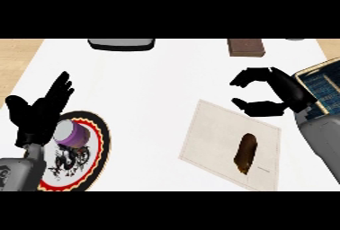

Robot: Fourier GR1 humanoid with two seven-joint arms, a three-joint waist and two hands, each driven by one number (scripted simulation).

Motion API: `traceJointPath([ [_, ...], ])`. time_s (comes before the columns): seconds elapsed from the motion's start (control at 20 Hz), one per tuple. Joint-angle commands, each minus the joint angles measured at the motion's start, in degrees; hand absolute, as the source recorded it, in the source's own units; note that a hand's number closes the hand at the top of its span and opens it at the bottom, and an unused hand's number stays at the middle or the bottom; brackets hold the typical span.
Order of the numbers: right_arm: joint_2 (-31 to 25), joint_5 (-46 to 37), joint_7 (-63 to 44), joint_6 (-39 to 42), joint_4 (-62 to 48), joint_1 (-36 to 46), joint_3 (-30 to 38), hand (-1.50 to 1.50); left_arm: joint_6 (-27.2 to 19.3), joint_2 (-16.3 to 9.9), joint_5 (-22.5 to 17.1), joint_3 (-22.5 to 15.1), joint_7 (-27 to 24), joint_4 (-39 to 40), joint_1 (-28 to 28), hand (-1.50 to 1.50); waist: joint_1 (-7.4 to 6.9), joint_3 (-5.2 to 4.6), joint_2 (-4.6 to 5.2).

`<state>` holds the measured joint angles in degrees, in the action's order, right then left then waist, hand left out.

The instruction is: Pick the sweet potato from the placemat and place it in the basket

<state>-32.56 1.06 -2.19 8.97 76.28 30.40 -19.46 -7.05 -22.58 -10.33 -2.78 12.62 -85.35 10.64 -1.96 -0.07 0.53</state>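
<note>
Head view looking down on the white counter (153, 90); the sweet potato (246, 153) is lying on the beige placemat (212, 134), kinda toward its right half, nothing touching it; right hand (275, 92) hangs just above the mat's top corner, fingers and thumb curled toward each other but gripping nothing; the basket (325, 83) is right behind that hand at the right edge, dark with a tan rim; left hand (40, 112) is resting at the left side, fingers up and spread, over a round plate (93, 148) with a red-and-black rim; a grey thing (121, 43) and a brown block (247, 47) sit at the far edge, can't tell what they are
</note>
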Motion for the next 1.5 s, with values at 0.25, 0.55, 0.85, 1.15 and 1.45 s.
traceJointPath([
  [0.25,21.51,-29.08,-12.33,-22.56,-4.14,0.96,-19.74,-1.50,2.07,-0.26,-1.78,1.73,1.68,3.65,1.53,0.00,0.76,0.02,-0.47],
  [0.55,27.46,-30.28,-37.87,-9.03,-12.84,16.32,-16.95,-1.50,2.66,0.73,-0.99,1.34,-1.33,4.35,-0.71,0.00,0.26,-0.09,-0.60],
  [0.85,23.71,-36.51,-55.10,8.61,-19.30,29.03,-21.22,-1.50,3.30,0.75,-1.31,1.50,-1.19,5.64,-0.57,0.00,0.58,-0.31,-1.11],
  [1.15,24.53,-29.88,-61.62,24.47,-25.90,42.30,-11.97,-1.50,3.20,0.88,-0.87,2.08,-0.63,7.19,2.81,0.00,1.49,-0.06,-0.63],
  [1.45,27.68,-21.18,-66.89,32.73,-30.62,43.99,-5.98,-1.50,3.15,-0.01,-1.25,3.27,0.61,6.11,2.38,0.00,2.04,-0.02,-1.01],
])
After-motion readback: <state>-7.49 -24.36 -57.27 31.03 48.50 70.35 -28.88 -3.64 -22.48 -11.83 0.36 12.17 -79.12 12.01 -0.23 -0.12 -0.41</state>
